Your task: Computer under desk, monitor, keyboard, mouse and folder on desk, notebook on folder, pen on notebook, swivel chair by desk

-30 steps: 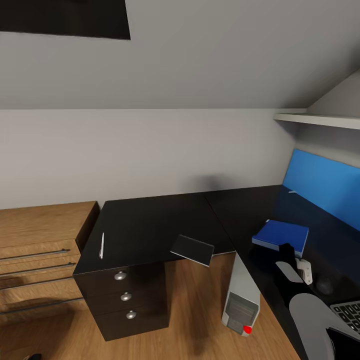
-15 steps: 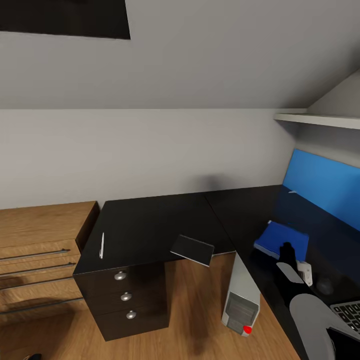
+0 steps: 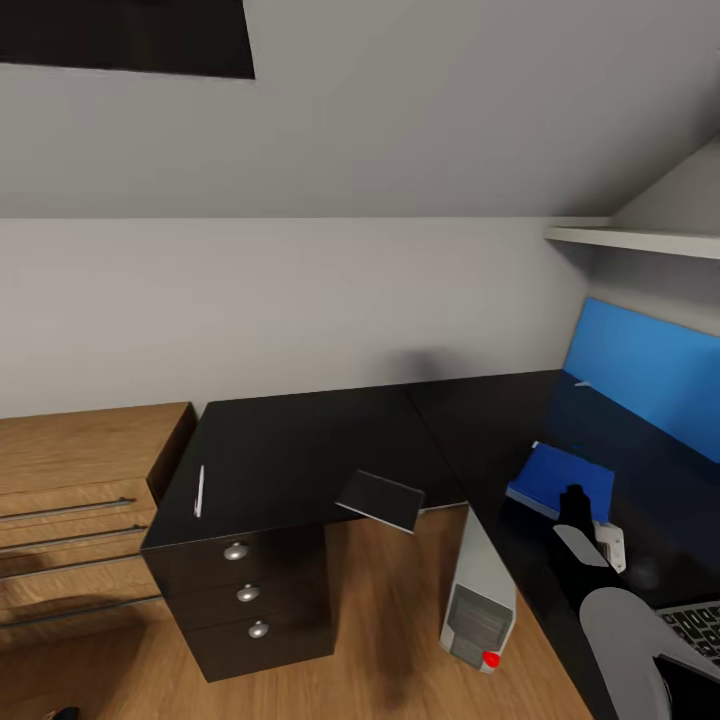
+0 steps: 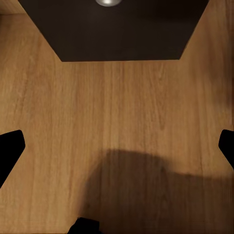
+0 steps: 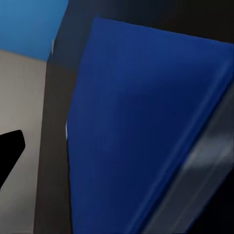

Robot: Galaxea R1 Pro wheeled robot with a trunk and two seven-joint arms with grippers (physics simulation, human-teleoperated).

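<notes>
The right gripper (image 3: 574, 497) sits right at the folder's (image 3: 559, 479) near edge on the desk (image 3: 300, 440), but whether the fingers are gripping it can't be told. The keyboard (image 3: 700, 628) is on the desk nearer than the folder. The computer (image 3: 479, 590) stands under the desk. The notebook (image 3: 380, 500) overhangs the desk's front edge, the pen (image 3: 199, 490) lies above the drawers (image 3: 245, 594). The left gripper (image 4: 117, 146) is wide open, holding nothing, over the floor (image 4: 117, 122).
</notes>
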